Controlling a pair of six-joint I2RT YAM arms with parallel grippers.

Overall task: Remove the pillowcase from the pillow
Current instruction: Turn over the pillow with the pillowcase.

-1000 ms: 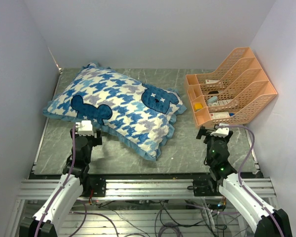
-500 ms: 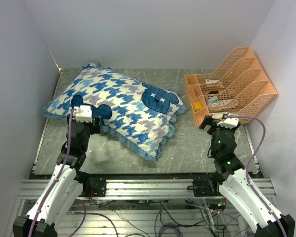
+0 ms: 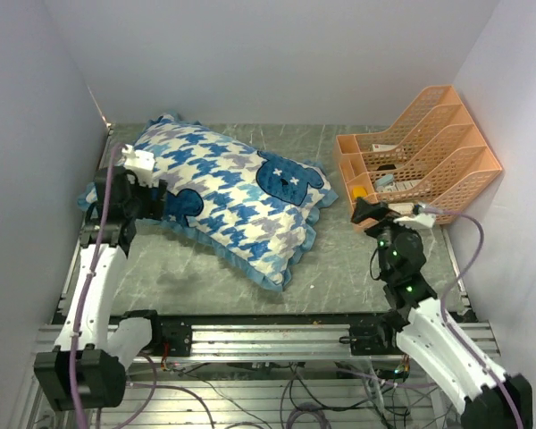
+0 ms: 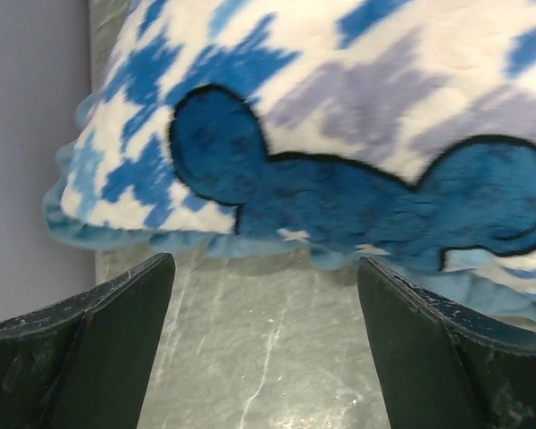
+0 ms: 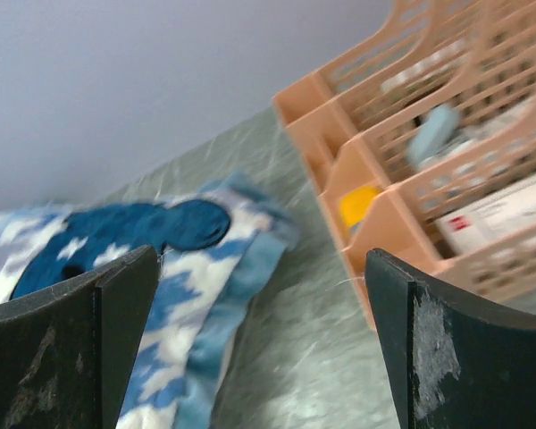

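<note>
The left gripper (image 3: 158, 198) travelled away from the table's (image 3: 339, 259) near edge and toward its left edge, ending at the pillowcase's (image 3: 232, 192) left end, beside the dark bear shape (image 4: 339, 197). The right gripper (image 3: 364, 213) shifted slightly farther from the near edge, by the orange tray's (image 3: 469, 174) near corner, and swung left to face the pillowcase.

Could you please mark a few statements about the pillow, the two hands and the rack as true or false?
1. The pillowcase is off the pillow. False: it looks stuffed, and no bare pillow shows.
2. The left hand is open, facing the pillowcase's ruffled edge. True.
3. The right hand grips the pillowcase. False: it is open and empty, clear of the fabric.
4. An orange rack stands on the right side of the table. True.
</note>
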